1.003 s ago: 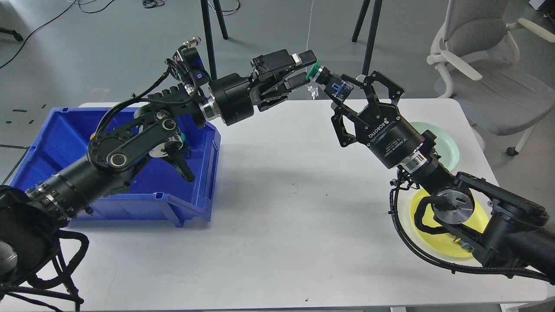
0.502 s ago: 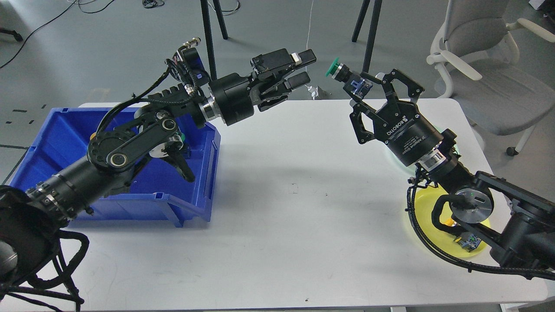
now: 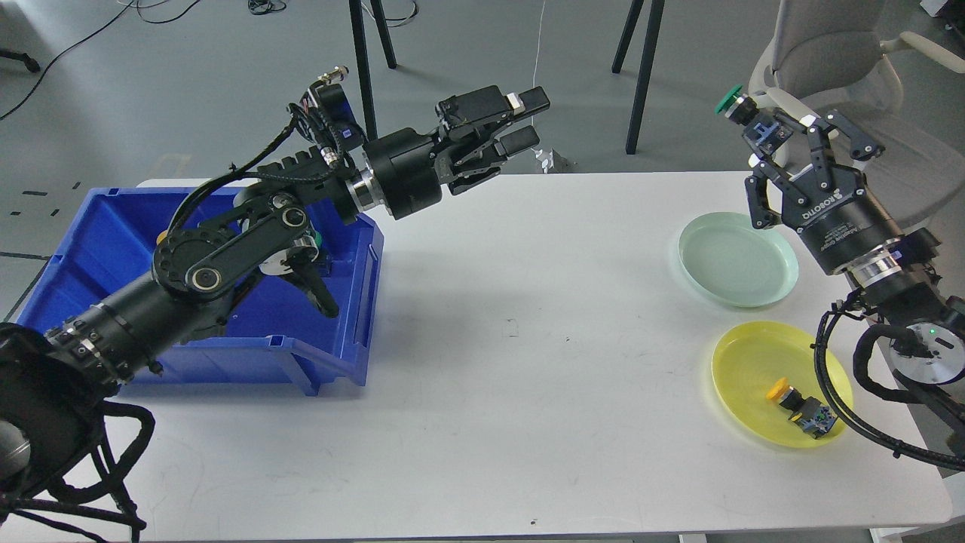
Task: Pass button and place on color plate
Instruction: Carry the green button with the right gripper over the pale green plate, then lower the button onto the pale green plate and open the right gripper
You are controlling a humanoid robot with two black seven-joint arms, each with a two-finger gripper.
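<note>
My right gripper (image 3: 784,136) is shut on a green-capped button (image 3: 730,99) with a blue-black body, held high above the table's far right, just beyond the pale green plate (image 3: 737,259). My left gripper (image 3: 533,121) is open and empty, held above the table's back edge near the middle. A yellow plate (image 3: 754,381) lies at the right front with a yellow-capped button (image 3: 801,403) lying in it.
A blue bin (image 3: 90,249) stands at the left of the white table (image 3: 490,362), with my left arm reaching over it; some parts inside are mostly hidden. A grey chair (image 3: 867,113) stands behind the right corner. Tripod legs stand behind the table.
The green button passed from the left gripper to the right. My right arm has swung right with it, uncovering both plates. The left arm has stayed still.
</note>
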